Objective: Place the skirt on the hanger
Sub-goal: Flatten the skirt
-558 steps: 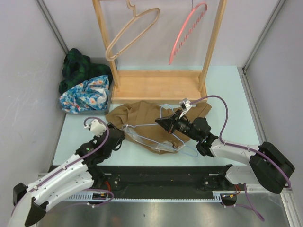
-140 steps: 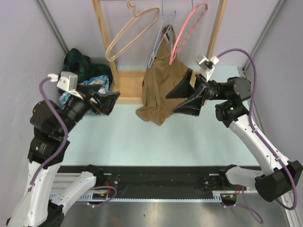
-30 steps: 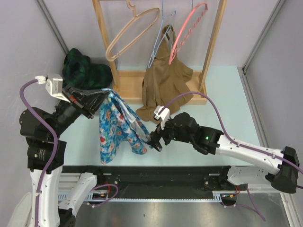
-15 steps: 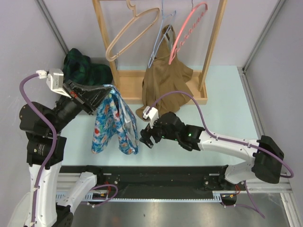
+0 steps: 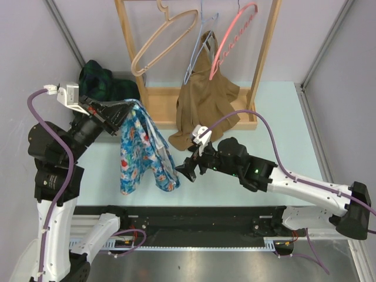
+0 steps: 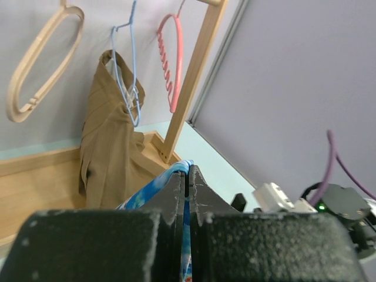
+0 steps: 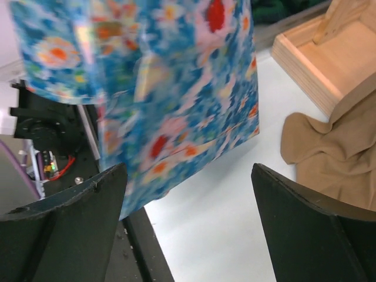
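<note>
Your left gripper (image 5: pixel 125 110) is raised over the left side of the bench (image 5: pixel 294 111). Its jaws are pinched tight on the top edge of the floral skirt (image 5: pixel 141 155). The skirt hangs free from that pinch, and its lower hem looks clear of the bench in the right wrist view.

Your right gripper (image 5: pixel 183 169) sits low, just beside the skirt's lower right corner. Its jaws are spread wide with nothing between them. The fabric is close ahead and slightly blurred, so contact cannot be told.

The wooden rack (image 5: pixel 265 53) at the back holds:
- a tan hanger (image 5: pixel 137 66)
- a pink hanger (image 5: pixel 221 48)
- a blue hanger (image 5: pixel 194 59) carrying a brown garment (image 5: pixel 202 108)
</note>
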Tool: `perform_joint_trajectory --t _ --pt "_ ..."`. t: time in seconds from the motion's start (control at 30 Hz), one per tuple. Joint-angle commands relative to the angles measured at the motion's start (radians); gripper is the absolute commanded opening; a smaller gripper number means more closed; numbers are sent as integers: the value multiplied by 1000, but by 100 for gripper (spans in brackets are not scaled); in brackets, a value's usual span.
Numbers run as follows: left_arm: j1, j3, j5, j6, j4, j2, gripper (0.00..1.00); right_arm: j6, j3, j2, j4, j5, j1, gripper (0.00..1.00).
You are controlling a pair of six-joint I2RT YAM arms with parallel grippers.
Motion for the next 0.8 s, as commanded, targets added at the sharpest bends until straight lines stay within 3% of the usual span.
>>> perform_joint_trajectory --t 0.0,0.67,0.73,0.77 --pt "-5 0 -70 -5 74 -14 0 -8 46 -52 -21 -29 14 92" --pt "-3 4 -35 -78 125 -23 0 24 47 178 108 -11 6 83" --pt "-5 3 -30 -83 125 -25 0 27 60 196 108 -21 5 81" --pt "-5 3 -27 -84 124 -26 0 28 61 201 107 -26 5 72"
